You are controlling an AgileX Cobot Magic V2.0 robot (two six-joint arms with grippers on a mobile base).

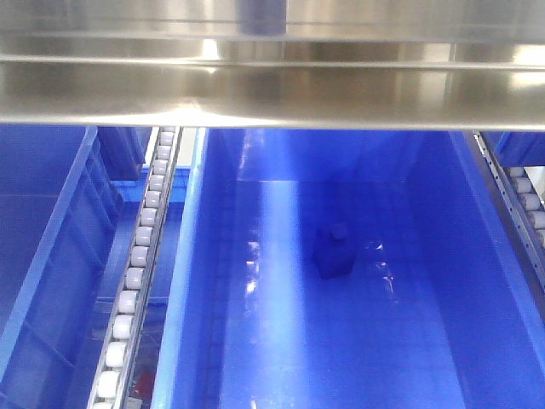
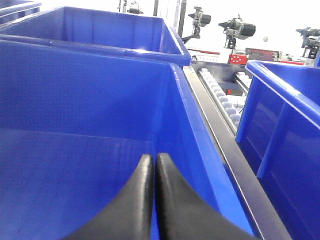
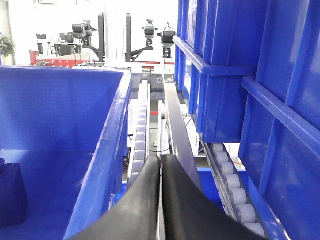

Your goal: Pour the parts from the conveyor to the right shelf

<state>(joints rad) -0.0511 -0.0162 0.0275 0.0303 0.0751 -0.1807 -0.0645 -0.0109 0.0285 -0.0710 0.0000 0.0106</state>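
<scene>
A small blue part point(image 1: 332, 251) lies on the floor of a large blue tub point(image 1: 192, 256) on the right shelf point(image 1: 272, 89), a steel rack with white roller tracks point(image 1: 140, 247). The same part point(image 3: 10, 192) shows dark at the left edge of the right wrist view, inside the tub point(image 3: 60, 110). My left gripper point(image 2: 154, 159) is shut with nothing in it, over a blue tub's inside point(image 2: 100, 90). The right gripper point(image 3: 161, 160) is also shut and empty, above the steel rail beside that tub's right rim. The conveyor is out of view.
Another blue tub point(image 1: 51, 247) stands left of the roller track. A further tub point(image 2: 285, 115) sits to the right in the left wrist view. Stacked blue tubs point(image 3: 225, 50) rise close on the right above rollers point(image 3: 230, 185). Other robot arms point(image 2: 235, 27) stand in the background.
</scene>
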